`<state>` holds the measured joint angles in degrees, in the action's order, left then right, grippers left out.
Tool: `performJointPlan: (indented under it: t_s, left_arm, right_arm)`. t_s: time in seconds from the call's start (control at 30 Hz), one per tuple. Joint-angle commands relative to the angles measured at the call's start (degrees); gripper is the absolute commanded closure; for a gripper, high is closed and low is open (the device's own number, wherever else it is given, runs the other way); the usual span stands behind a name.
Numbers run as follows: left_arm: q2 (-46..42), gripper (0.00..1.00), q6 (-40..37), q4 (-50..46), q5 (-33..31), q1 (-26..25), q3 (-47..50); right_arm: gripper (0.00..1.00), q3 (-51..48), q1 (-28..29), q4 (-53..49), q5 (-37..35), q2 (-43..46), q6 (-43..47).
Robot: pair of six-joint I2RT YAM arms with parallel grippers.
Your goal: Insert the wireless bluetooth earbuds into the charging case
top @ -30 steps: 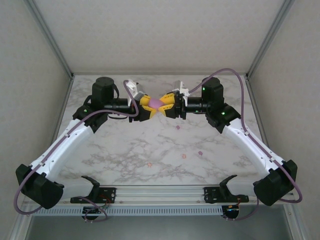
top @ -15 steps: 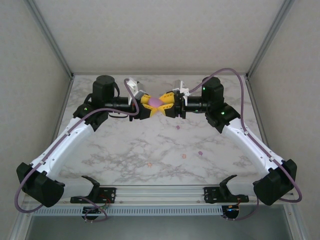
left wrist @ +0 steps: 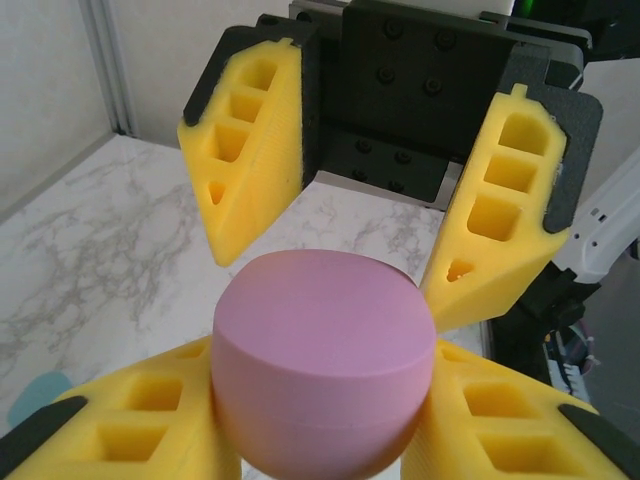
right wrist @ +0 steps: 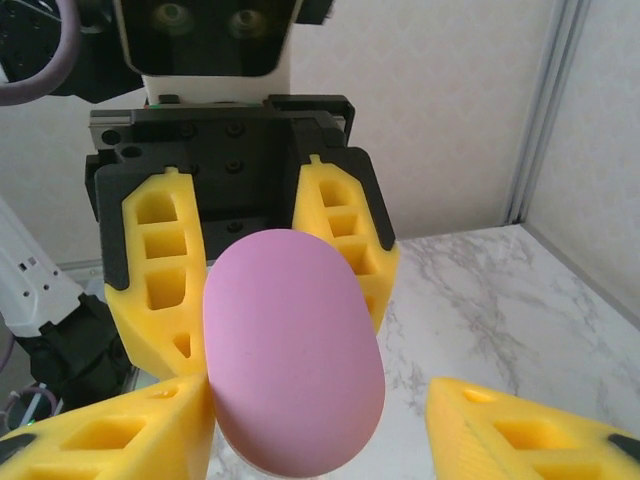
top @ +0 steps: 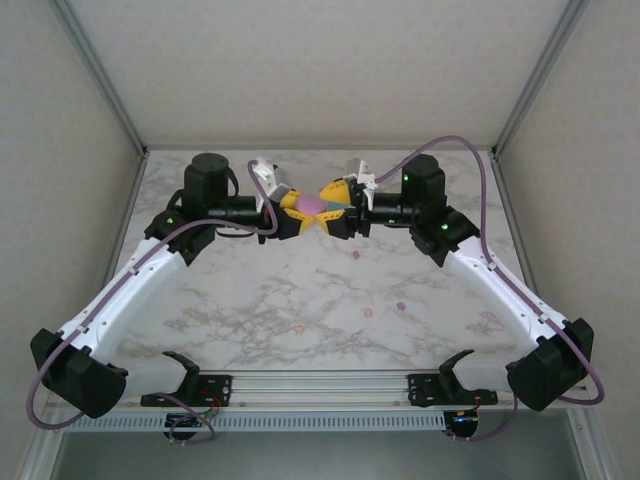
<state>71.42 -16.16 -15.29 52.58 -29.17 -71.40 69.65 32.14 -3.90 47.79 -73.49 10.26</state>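
Observation:
A closed pink-purple oval charging case hangs in the air above the back of the table, between both grippers. My left gripper is shut on it; in the left wrist view both yellow fingers press the case from the sides. My right gripper faces it and stands open: in the right wrist view one finger is at the case and the other stands well apart. Several tiny earbuds lie on the marble nearer the arms: a pinkish one, a purple one, an orange one.
Another orange bud lies front centre. A teal thing lies on the table below the grippers. Grey walls and metal frame posts close in the table on the left, back and right.
The right gripper's jaws have spread apart and let go of the case. The left gripper has closed a little tighter and keeps the case. The arms have barely moved.

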Motion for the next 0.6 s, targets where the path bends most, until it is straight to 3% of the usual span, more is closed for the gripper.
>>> performJointPlan:
  t_s: [0.0, 0.37, 0.57]
  left_arm:
    - [-3.0, 0.8, -4.1, -0.9, 2.8, -1.7, 1.2]
    - [-4.1, 0.81, -3.2, 2.4, 0.8, -2.4, 3.4]
    - [-5.1, 0.81, 3.6, 11.6, -1.1, -2.5, 6.9]
  right_arm:
    - [0.41, 0.9, -0.7, 1.0, -4.8, 0.4, -3.2]
    - [0.35, 3.4, -1.6, 0.8, -7.3, -0.4, -8.4]
    - [0.31, 6.8, -1.6, -3.3, -11.9, -1.6, -12.2]
